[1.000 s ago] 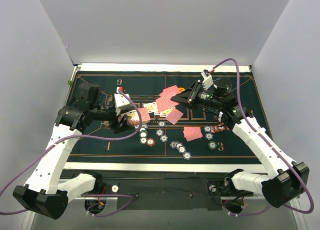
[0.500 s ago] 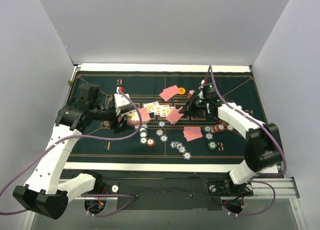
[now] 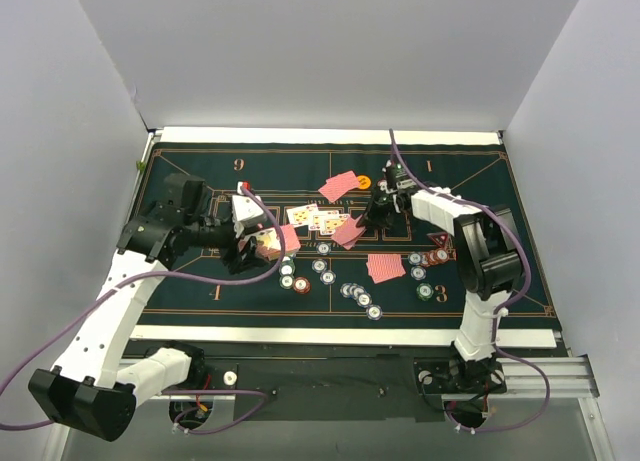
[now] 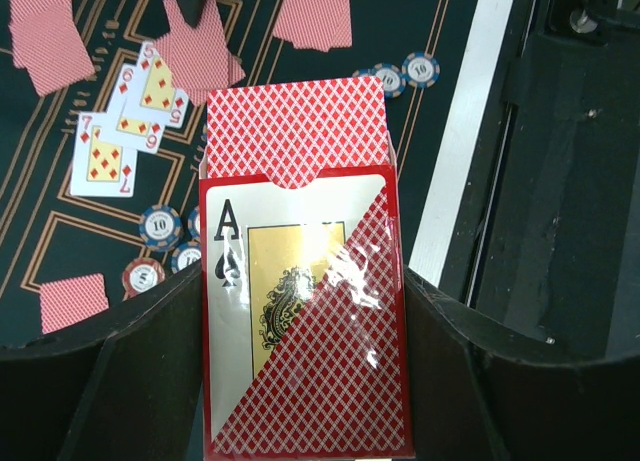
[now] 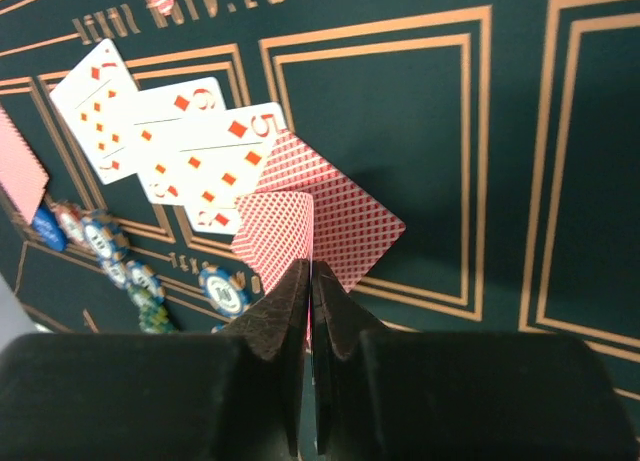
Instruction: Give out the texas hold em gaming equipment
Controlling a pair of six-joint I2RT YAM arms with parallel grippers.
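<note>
Three face-up diamond cards (image 5: pixel 170 151) and scattered chips (image 3: pixel 360 296) crowd the mat (image 3: pixel 200 291) around the right end effector (image 5: pixel 308 281), whose jaws are pinched tight on the edge of a red-backed card (image 5: pixel 285 231) over mat centre. Left end effector (image 4: pixel 305 311) clamps the card box (image 4: pixel 300 151) at left. Right arm has folded inward since a second ago, left barely shifted.

Mid-mat crowded: three face-up cards (image 3: pixel 315 218), loose face-down cards (image 3: pixel 340 185) beside them, poker chips (image 3: pixel 360 298) scattered toward the near edge. Bare felt mat (image 3: pixel 250 306) by the "4", along the far left by the "9", and in the far-right corner. Left pincer (image 3: pixel 255 243) with its card box (image 4: pixel 300 311) blocks the left approach to the chips; right pincer (image 3: pixel 371 215) hangs over the centre cards.
</note>
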